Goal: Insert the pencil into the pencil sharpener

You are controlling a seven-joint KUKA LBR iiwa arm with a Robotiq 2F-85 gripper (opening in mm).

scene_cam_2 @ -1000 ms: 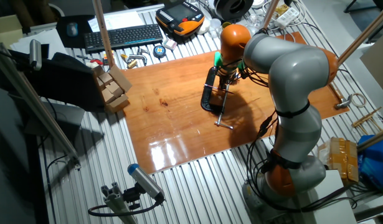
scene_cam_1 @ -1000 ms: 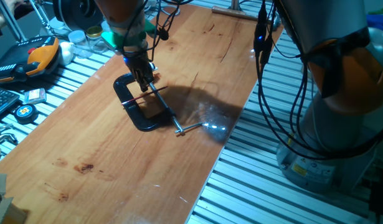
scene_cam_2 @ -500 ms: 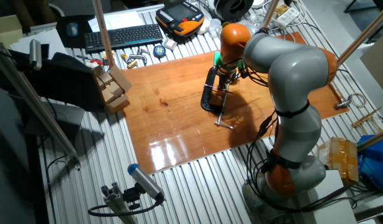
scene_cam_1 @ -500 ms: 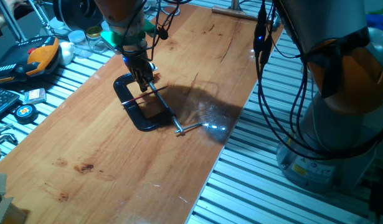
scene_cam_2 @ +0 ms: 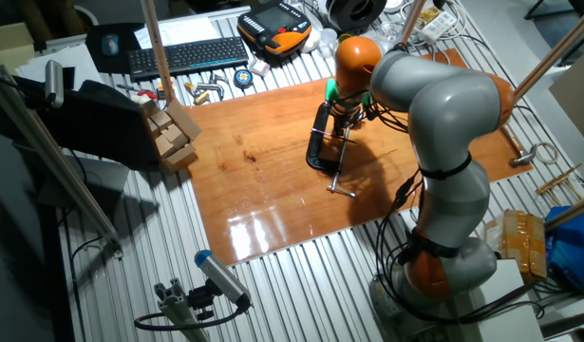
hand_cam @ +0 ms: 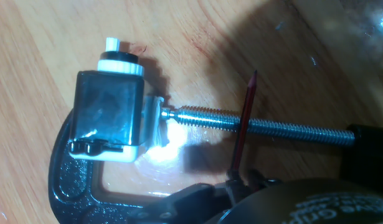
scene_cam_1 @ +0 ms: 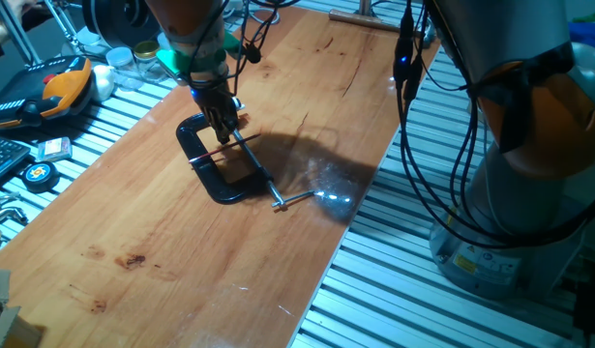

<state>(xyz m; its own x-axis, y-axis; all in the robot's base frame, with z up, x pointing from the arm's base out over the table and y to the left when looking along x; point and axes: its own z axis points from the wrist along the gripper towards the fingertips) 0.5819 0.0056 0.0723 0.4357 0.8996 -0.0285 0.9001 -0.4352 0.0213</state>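
In the hand view the pencil sharpener [hand_cam: 110, 115], a small silver-and-black block, sits pinched in the black C-clamp [hand_cam: 70, 180] at the end of its steel screw rod [hand_cam: 272, 126]. My gripper [hand_cam: 241, 182] is slightly open at the red pencil [hand_cam: 243, 121]. The pencil's dark tip points away from the hand. It crosses in front of the screw rod, to the right of the sharpener and apart from it. In one fixed view my gripper [scene_cam_1: 223, 128] hangs low over the clamp [scene_cam_1: 205, 176]; the other fixed view shows my gripper [scene_cam_2: 344, 119] above the clamp [scene_cam_2: 316, 152] too.
The clamp lies on a wooden board [scene_cam_1: 181, 261]. Its screw handle [scene_cam_1: 295, 199] sticks out toward the board's right edge. A keyboard [scene_cam_2: 187, 55], wooden blocks [scene_cam_2: 173, 133] and small tools lie beyond the board. Cables [scene_cam_1: 408, 68] hang by my arm's base.
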